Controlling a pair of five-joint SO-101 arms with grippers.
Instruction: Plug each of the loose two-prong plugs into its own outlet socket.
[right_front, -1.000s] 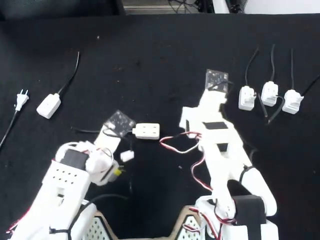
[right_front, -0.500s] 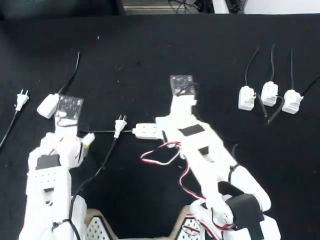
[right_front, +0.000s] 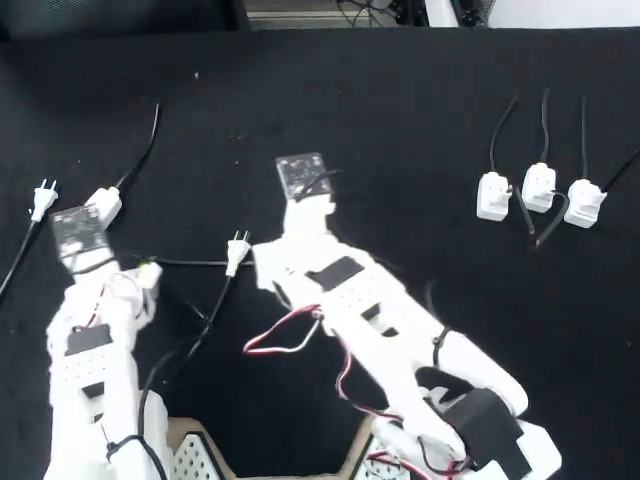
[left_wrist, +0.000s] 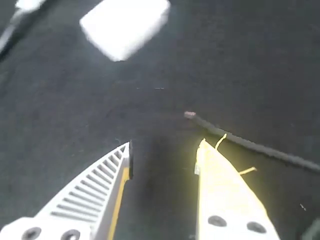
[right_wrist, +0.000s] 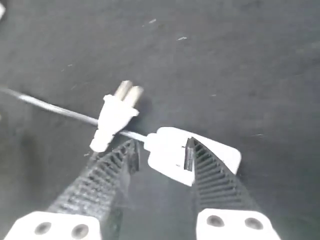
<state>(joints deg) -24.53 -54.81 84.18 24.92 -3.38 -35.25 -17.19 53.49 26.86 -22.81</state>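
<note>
Right gripper (right_wrist: 161, 145): narrowly parted, passing above a white outlet socket (right_wrist: 220, 152), nothing between the fingers. Socket flat, oblong, round-cornered, lying on the black tabletop (right_front: 350, 100) about midway between the left and right edges and nearer the near edge. Just past the fingertips, a loose two-prong plug (right_wrist: 114, 120): small white body, two pale prongs side by side, pointing toward the far edge. Lies flat close beside the socket, not inserted.

Left gripper (left_wrist: 164, 147): wide apart, nothing between the fingers, over bare tabletop near the left edge. Just beside one finger, a black cord (left_wrist: 250, 145) on the surface. Past the tips, a second outlet socket (left_wrist: 125, 25), the same white oblong, lying flat. Beyond it, right by the left edge, a second loose plug (right_front: 42, 197), white, prongs toward the far edge, well apart from any socket.

Near the right edge, a row of three white outlet blocks (right_front: 492, 195) (right_front: 540, 185) (right_front: 585, 203), close together, each with a black lead running toward the far edge; too small to tell whether plugs sit in them.

Count: two loose plugs, two lone outlet sockets, three outlet blocks in the row.
</note>
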